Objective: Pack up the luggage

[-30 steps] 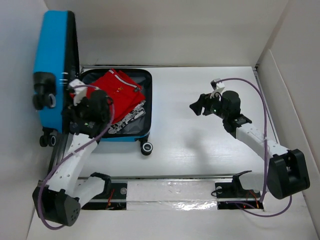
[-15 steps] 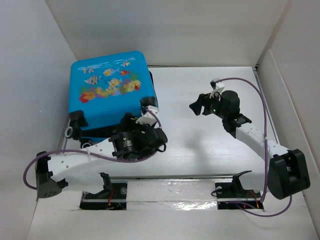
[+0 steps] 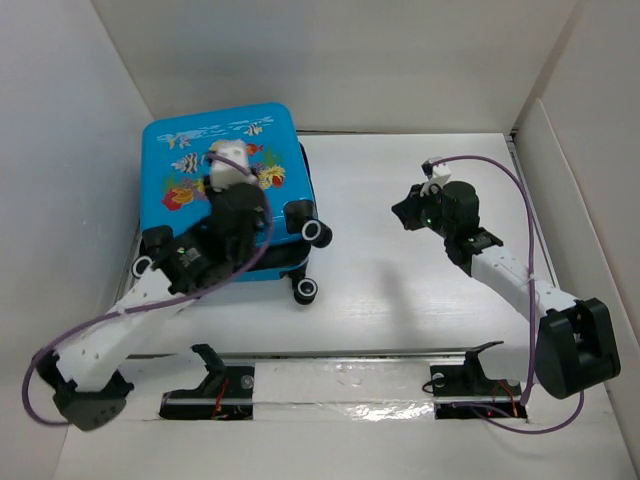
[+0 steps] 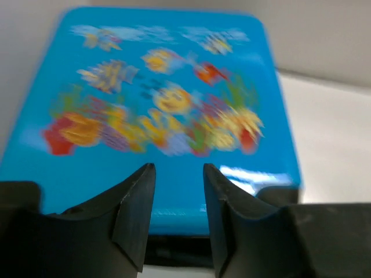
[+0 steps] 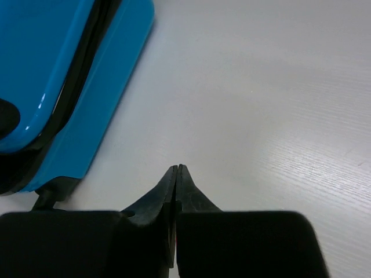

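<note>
The luggage (image 3: 255, 125), a bright-blue hard shell with a fish print, lies shut on the table's left side, lid on top. My left gripper (image 3: 231, 190) hovers over the near half of the lid. In the left wrist view the left gripper (image 4: 178, 168) has its fingers a small gap apart, nothing between them, with the luggage (image 4: 174, 63) lid behind. My right gripper (image 3: 403, 212) is shut and empty above bare table, right of the case. In the right wrist view the right gripper (image 5: 175, 168) has its tips pressed together, and the luggage (image 5: 52, 69) side fills the left.
Black wheels (image 3: 318, 232) stick out at the case's near right corner, another wheel (image 3: 306, 290) below it. White walls close in at left, back and right. A metal rail (image 3: 340, 380) with the arm mounts runs along the near edge.
The case's lid, upright a second ago with red clothes showing, now lies shut. My left arm has swung up over the lid. The right gripper has gone from open to shut.
</note>
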Available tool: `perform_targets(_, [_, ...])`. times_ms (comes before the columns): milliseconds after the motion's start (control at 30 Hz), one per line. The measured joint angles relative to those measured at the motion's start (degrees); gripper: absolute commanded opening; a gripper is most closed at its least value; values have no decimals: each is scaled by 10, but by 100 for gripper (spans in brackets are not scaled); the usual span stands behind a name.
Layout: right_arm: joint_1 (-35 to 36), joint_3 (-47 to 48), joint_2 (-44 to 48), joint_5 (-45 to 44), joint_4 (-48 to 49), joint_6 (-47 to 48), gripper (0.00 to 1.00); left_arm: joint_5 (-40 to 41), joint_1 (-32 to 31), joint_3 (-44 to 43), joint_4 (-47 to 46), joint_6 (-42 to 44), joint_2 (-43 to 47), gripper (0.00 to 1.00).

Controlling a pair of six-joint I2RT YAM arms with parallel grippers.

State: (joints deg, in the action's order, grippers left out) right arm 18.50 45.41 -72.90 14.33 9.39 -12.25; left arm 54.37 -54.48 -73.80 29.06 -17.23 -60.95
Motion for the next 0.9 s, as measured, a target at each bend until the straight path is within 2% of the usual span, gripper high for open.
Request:
perform_targets(167, [7, 0, -10, -12, 0, 3, 0, -103, 298, -13, -75, 4, 29, 22])
perform_targets(267, [15, 0, -17, -22, 0, 7, 0, -262, 513, -33, -106, -19, -5, 17])
perform_targets(333, [19, 0, -18, -27, 0, 8, 1, -322, 618, -36, -121, -38, -42, 19])
perform_targets(433, [23, 2, -19, -30, 0, 9, 3, -355, 670, -33, -129, -59, -104, 23])
perform_targets(567, [27, 6, -33, -30, 1, 9, 3, -402, 720, -24, -140, -82, -162, 23])
perform_targets(733, [31, 7, -45, -30, 0, 9, 3, -382, 779, -24, -148, -89, -232, 23])
perform_targets(900, [33, 7, -45, -30, 1, 9, 3, -365, 792, -8, -154, -87, -286, 21])
